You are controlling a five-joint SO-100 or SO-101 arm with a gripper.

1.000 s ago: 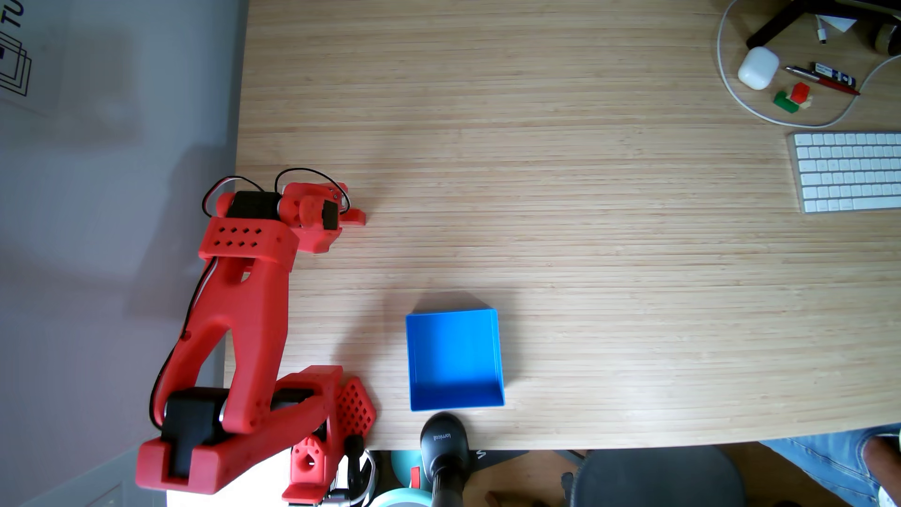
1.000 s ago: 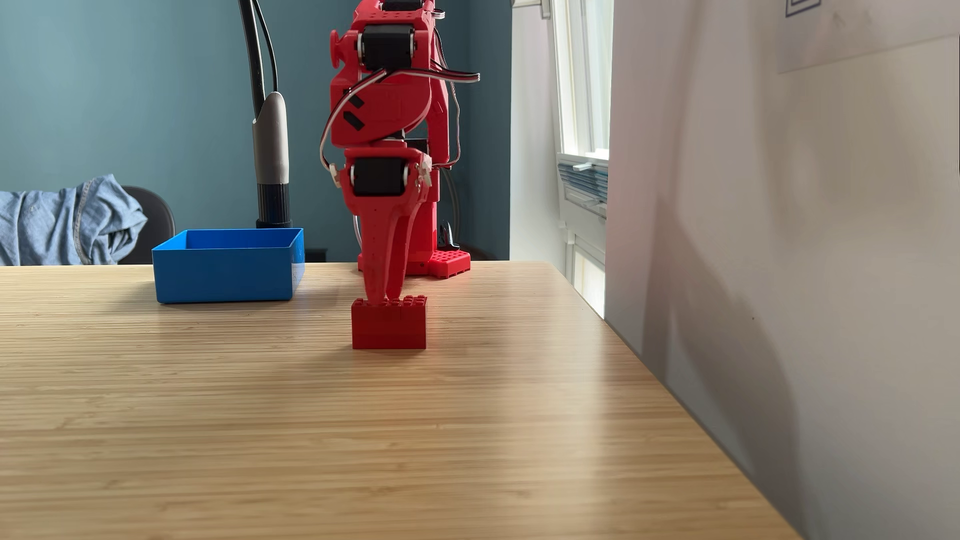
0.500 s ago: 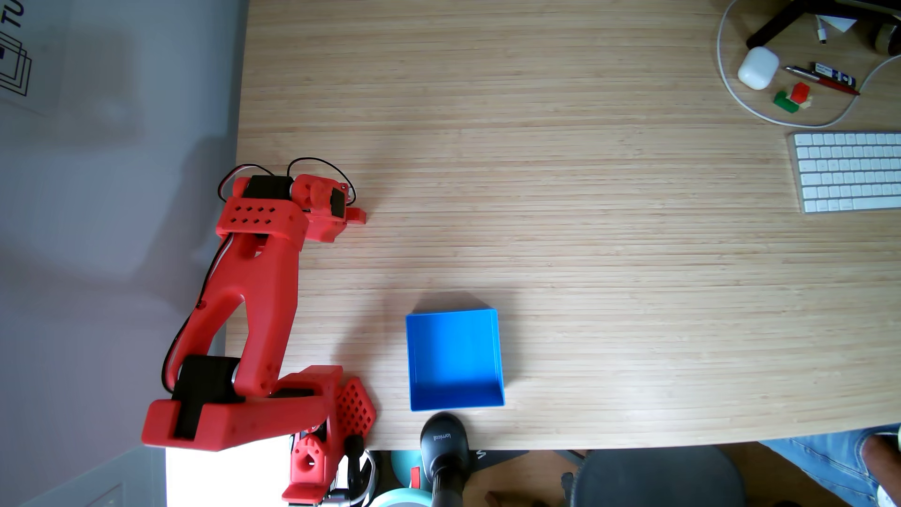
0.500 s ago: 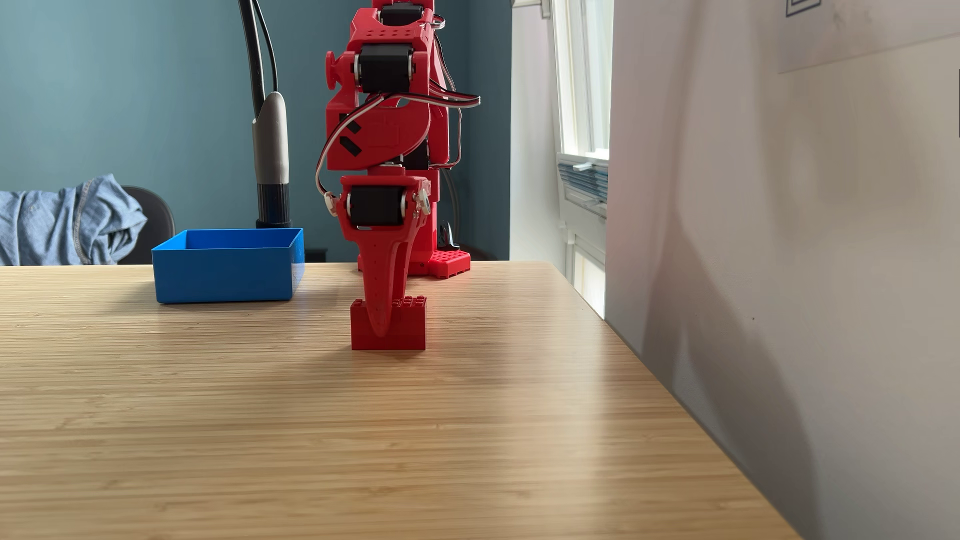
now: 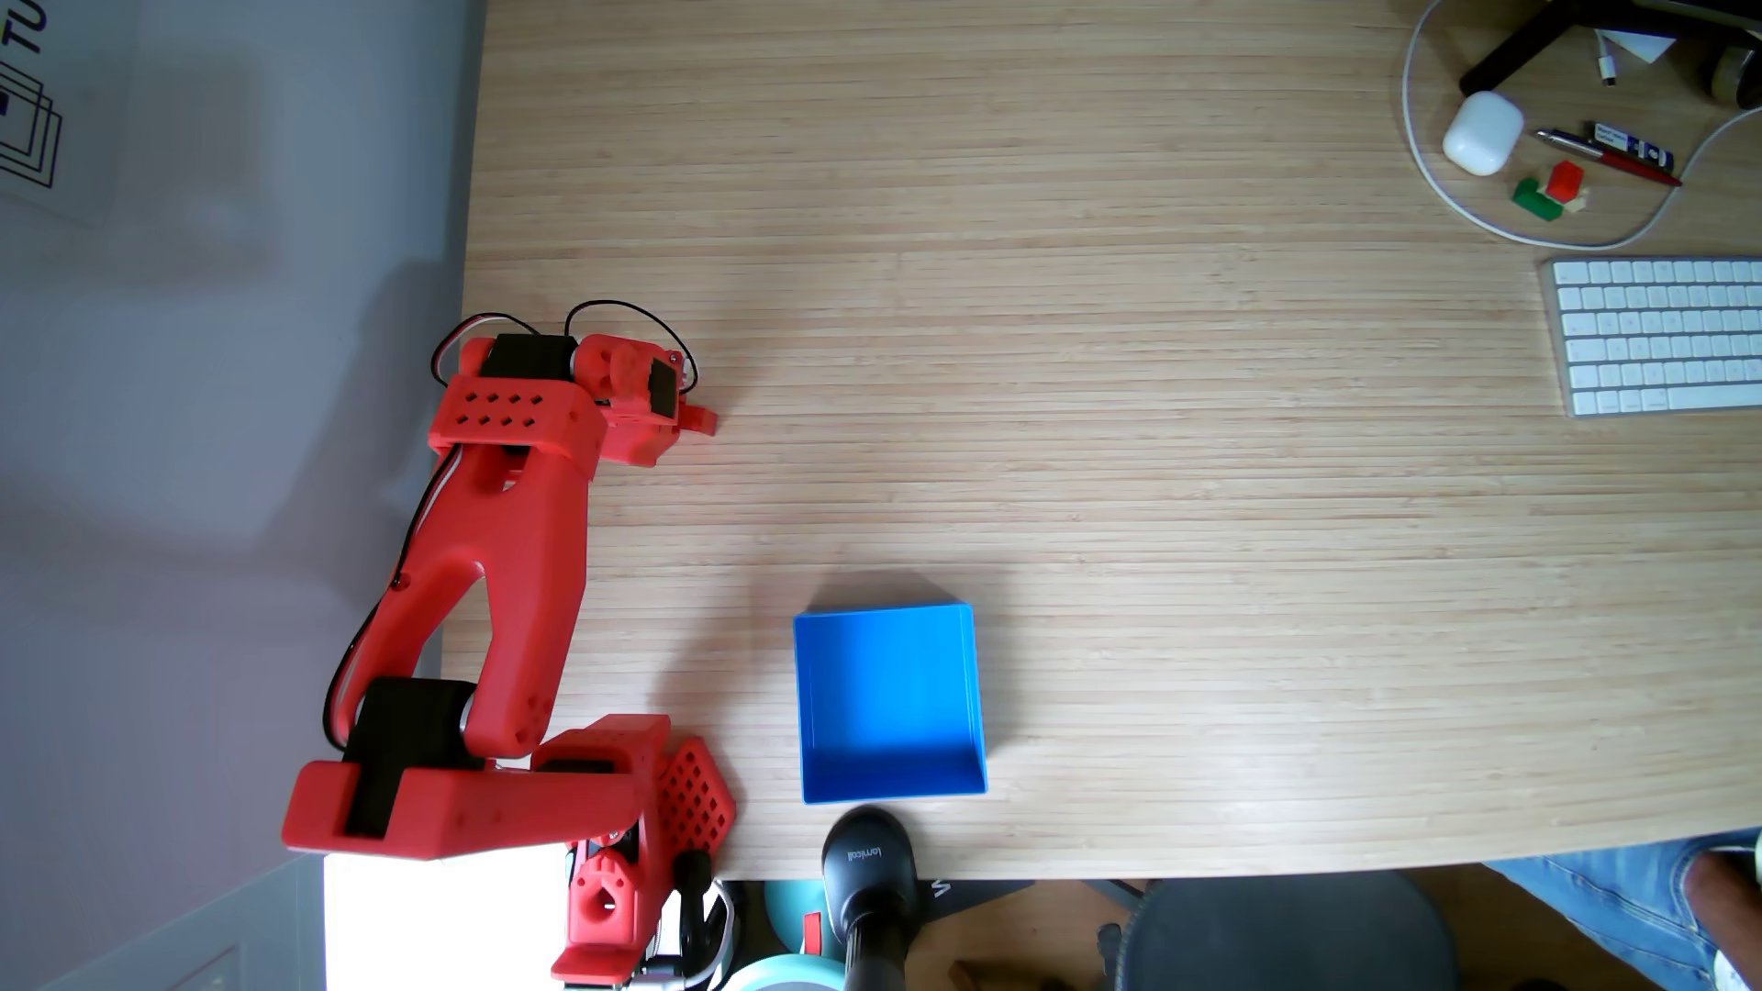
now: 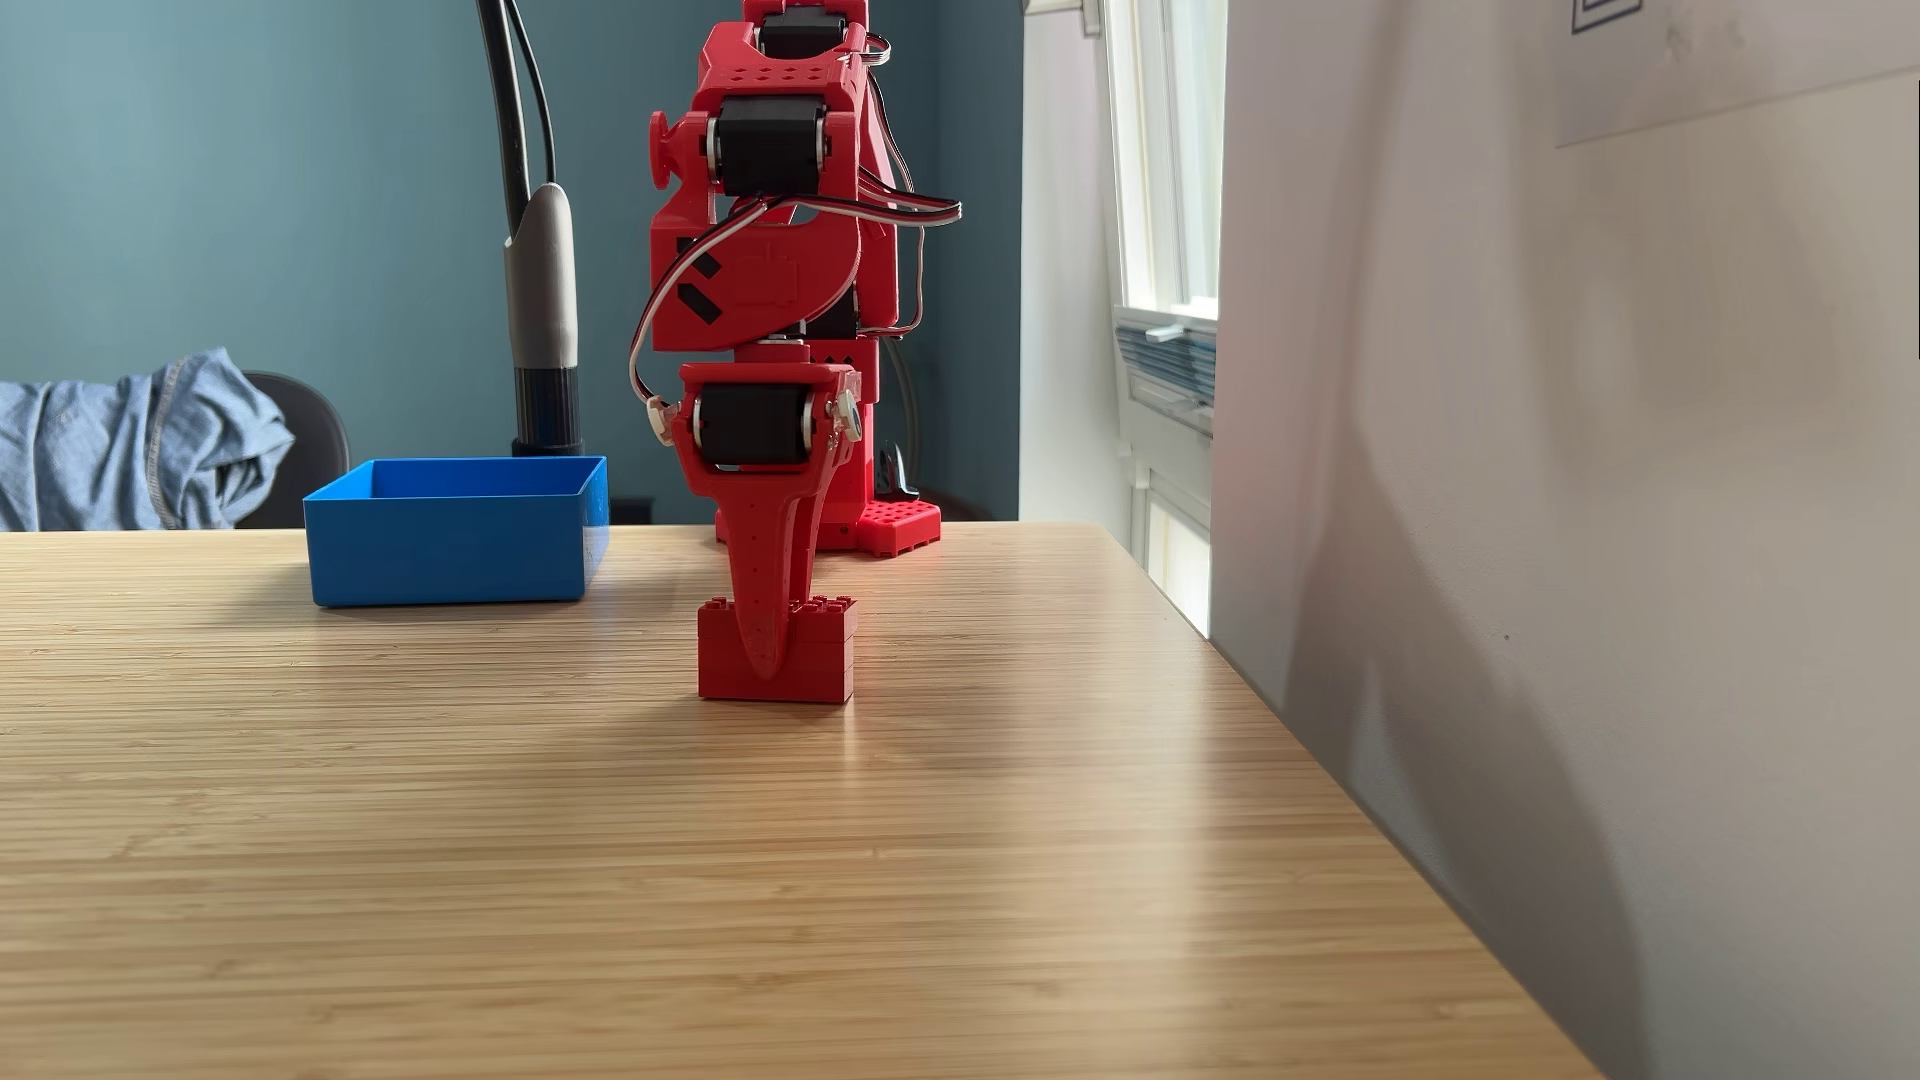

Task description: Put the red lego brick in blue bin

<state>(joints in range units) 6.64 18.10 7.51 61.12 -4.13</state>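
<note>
Side-on fixed view, left to right. blue bin (image 6: pixel 454 545) sits to the left of the gripper (image 6: pixel 767 665) and a bit further back, open top, nothing visible inside. In the top-down fixed view the blue bin (image 5: pixel 980 700) is lower right of the gripper, well apart from it.

Gripper points straight down over the red lego brick (image 6: pixel 821 654). The front finger (image 6: pixel 767 582) overlaps the brick's near face and its tip ends just short of the table (image 6: pixel 727 883). The other finger is hidden behind, so I cannot tell whether the jaws have closed on the brick or only straddle it. Brick bottom edge looks seated on the table, not lifted, though the contact line is too fine to be sure. In the top-down view a corner of the red lego brick (image 5: pixel 701 419) pokes out right of the wrist; the fingertips are hidden under the arm.

Handling, my read: rigid moulded plastic, light, not fragile. Smooth glossy side faces, so slip risk if the pinch is shallow or off-centre. Best hold is across the two flat long faces, mid-length, below the studs. Finger already sits roughly mid-length. Off-centre grip would let it rotate in the pinch.
</note>
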